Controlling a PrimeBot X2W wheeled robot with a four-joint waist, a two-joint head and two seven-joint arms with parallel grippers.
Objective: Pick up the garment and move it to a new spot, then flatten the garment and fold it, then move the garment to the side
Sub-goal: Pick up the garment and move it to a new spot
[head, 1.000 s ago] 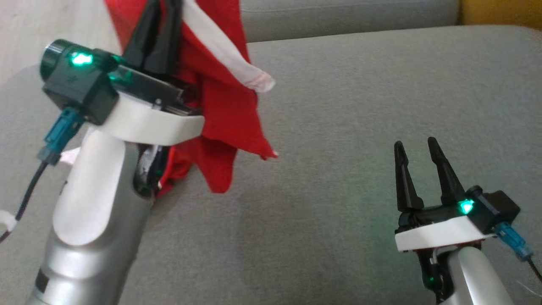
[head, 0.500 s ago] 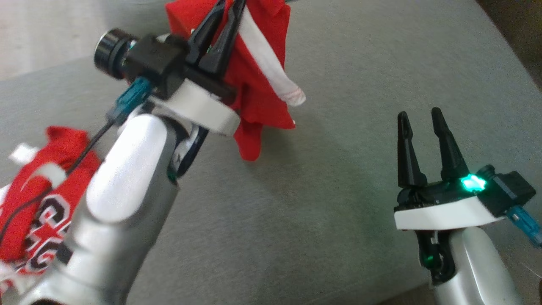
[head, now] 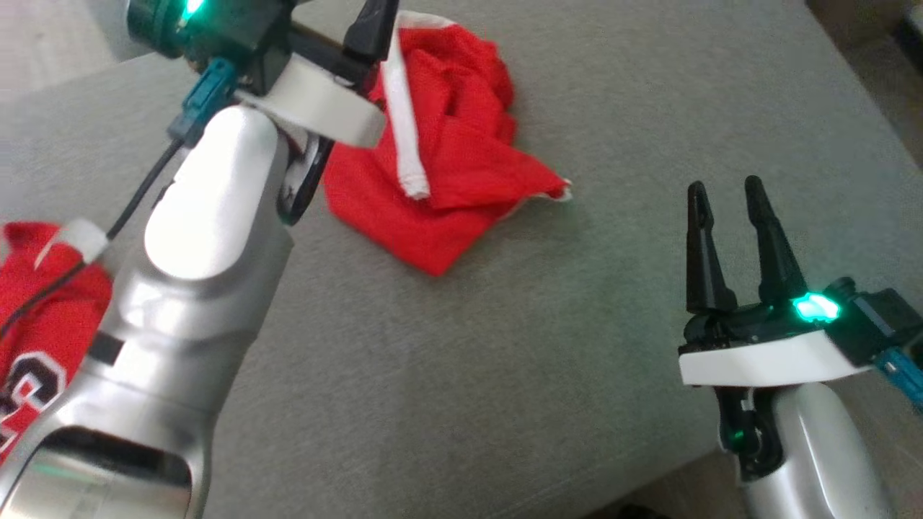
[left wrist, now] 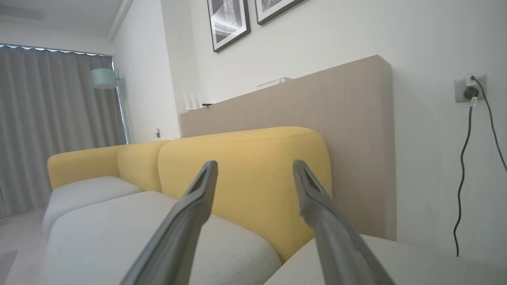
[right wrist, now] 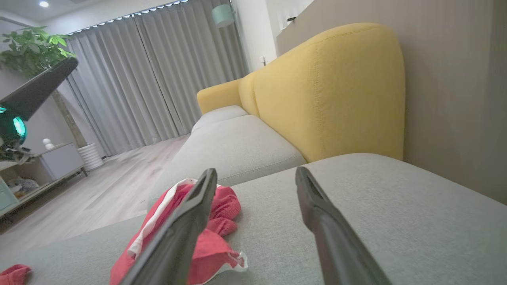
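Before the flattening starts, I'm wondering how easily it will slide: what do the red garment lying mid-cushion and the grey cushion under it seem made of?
Red garment: thin, matte knit, possibly sports mesh, with white trim; it lies in soft crumpled folds. Grey cushion: matte woven upholstery fabric; a fine, grainy weave shows across its surface.

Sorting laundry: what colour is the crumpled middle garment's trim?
White band on the red fabric garment; head view.

- Bare grey cushion (head: 505,375) lies open between my right gripper (head: 725,189) and the crumpled red garment (head: 461,180), a clear lane
- My own left forearm (head: 195,274) rises over the garment's left side, blocking that approach
- Yellow backrest (right wrist: 328,87) and beige panel (right wrist: 447,79) close off the cushion's far side
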